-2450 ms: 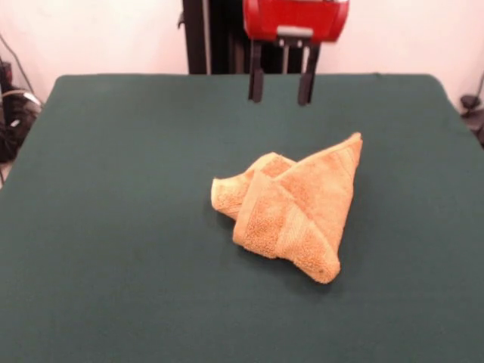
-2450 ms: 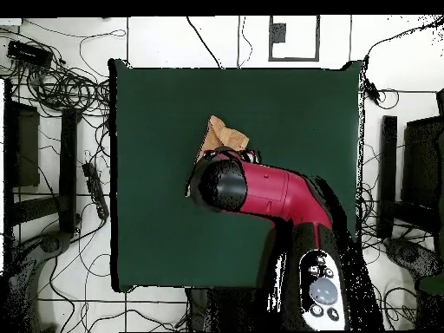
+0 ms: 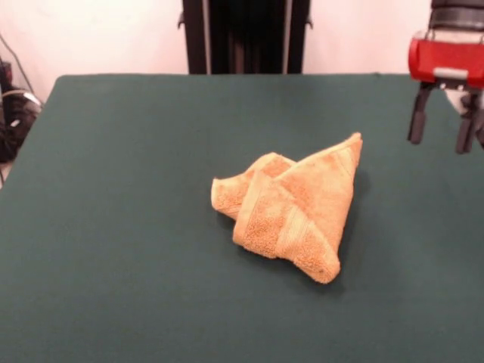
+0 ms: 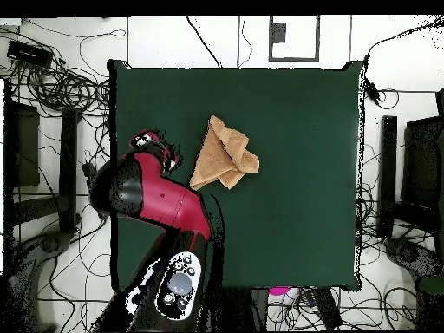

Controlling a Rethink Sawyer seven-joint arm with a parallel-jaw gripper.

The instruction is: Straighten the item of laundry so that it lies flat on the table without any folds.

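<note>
The orange-yellow towel lies folded into a bunched triangle near the middle of the dark green table, with its woven band showing along the near fold. In the overhead view the towel sits a little left of the table's centre. My gripper hangs above the table at the right edge of the front view, to the right of the towel and apart from it. Its two black fingers stand apart and hold nothing. In the overhead view the gripper is just left of the towel.
The red arm reaches over the table's left side in the overhead view. The black pedestal stands behind the far edge. Cables and dark equipment lie off the table's sides.
</note>
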